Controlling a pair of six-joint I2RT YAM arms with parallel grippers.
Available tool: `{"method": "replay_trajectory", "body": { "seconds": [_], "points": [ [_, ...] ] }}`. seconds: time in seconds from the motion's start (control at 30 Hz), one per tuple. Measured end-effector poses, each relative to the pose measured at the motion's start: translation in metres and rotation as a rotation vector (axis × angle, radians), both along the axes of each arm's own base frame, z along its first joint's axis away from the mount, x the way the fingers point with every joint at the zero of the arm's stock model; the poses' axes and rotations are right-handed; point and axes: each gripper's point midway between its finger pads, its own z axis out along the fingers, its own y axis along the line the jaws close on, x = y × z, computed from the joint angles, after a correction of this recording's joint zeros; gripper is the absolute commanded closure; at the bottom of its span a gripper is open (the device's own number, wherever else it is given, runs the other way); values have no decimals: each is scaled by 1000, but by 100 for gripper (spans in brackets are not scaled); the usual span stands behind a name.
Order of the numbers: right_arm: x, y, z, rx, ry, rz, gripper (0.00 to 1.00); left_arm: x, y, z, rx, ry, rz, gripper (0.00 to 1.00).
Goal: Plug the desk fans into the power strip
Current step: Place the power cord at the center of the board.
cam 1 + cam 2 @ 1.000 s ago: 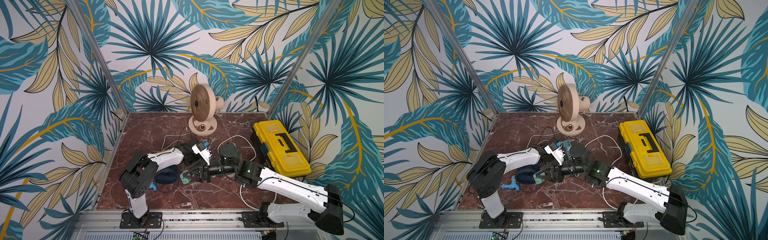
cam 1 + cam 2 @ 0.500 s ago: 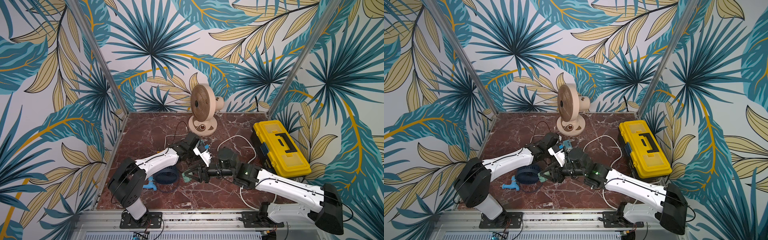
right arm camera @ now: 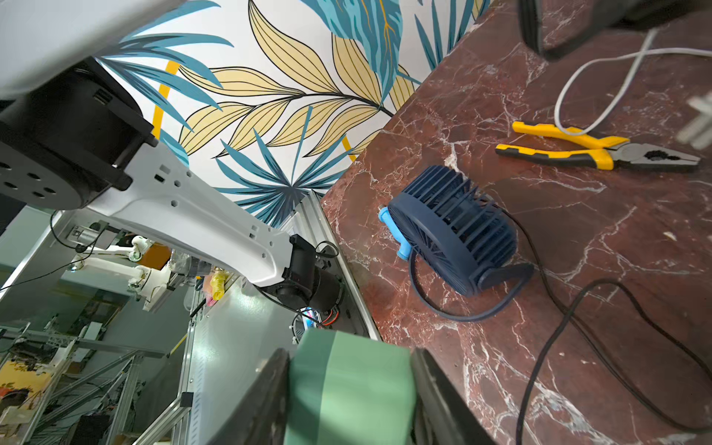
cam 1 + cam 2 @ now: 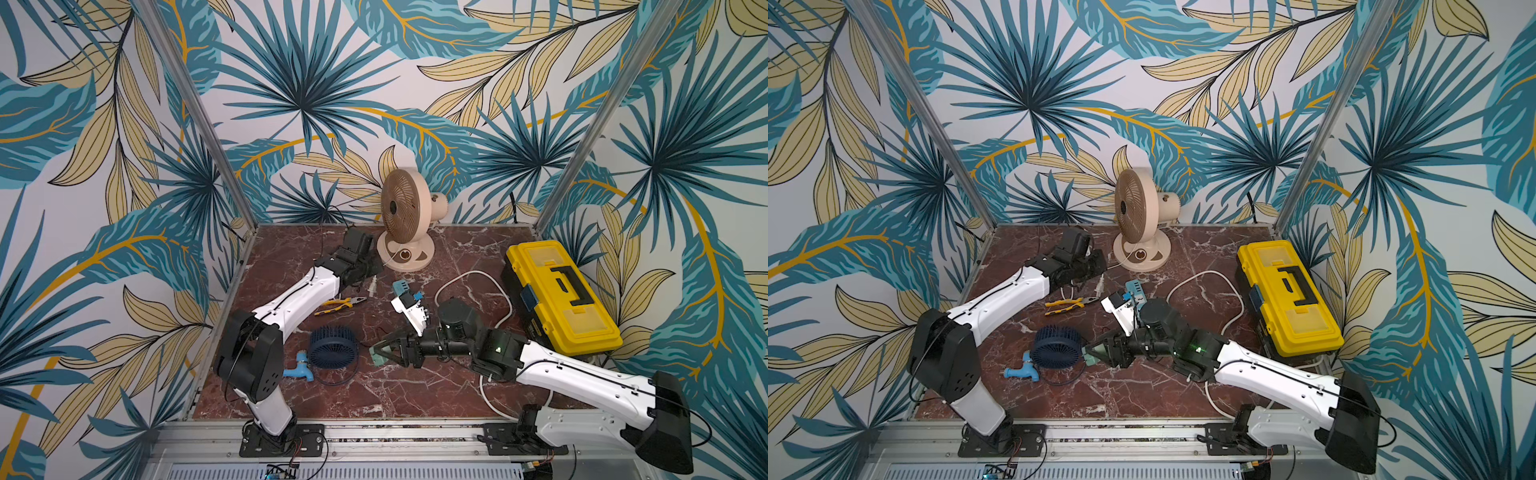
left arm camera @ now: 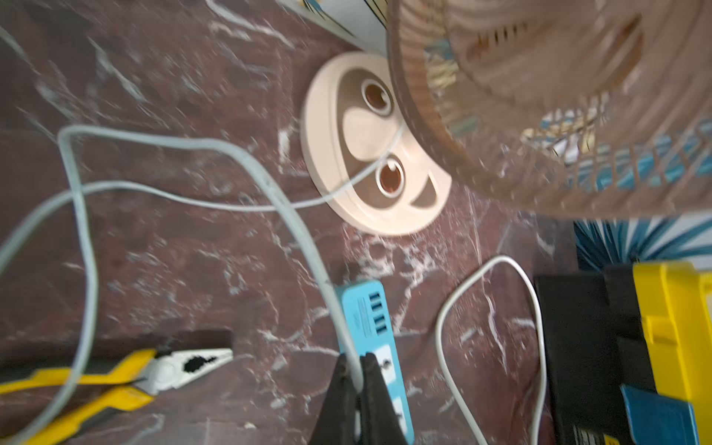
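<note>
Pointing ports-first at desk fan (image 4: 401, 212), power strip (image 5: 370, 339)

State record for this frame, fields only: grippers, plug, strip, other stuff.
desk fan: upright, at back
left gripper: shut on fan cord, near desk fan
right gripper: shut on green block
plug: loose by left gripper, apart from power strip
power strip: on table, between the arms
other: pliers, small blue fan, yellow toolbox

left claw (image 4: 1099, 273) — pinching fan cord (image 4: 1120, 261) | right claw (image 4: 1091, 355) — gripping green block (image 4: 1086, 358) | power strip (image 4: 1133, 289) nearby
</note>
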Motion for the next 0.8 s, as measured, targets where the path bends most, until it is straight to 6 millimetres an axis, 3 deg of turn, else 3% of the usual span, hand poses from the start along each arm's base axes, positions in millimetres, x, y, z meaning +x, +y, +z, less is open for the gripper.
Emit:
{"method": "replay_trajectory", "body": {
  "seconds": [0.13,0.17,0.27,0.3,0.33,0.47,0.67,0.8],
  "points": [
    [5,-6,-9,-44,-3,-39,70,30,49,-17,47,29,114,98],
    [6,-7,-11,-55,-2,-48,69,35,59,-24,56,43,133,86],
    [10,-12,-20,-94,-3,-75,69,49,84,-46,69,97,167,21],
    [12,-13,-22,-107,-4,-84,69,51,91,-52,69,113,175,5],
    [13,-15,-26,-122,-5,-95,69,49,97,-56,70,133,179,1],
    [21,-22,-38,-183,-8,-148,69,35,95,-47,26,132,142,0],
    [43,-35,-45,-278,-29,-265,68,-30,69,6,-100,18,1,0],
    [68,-43,-45,-308,-29,-356,67,-69,50,25,-196,-69,-105,9]
  ]
}}
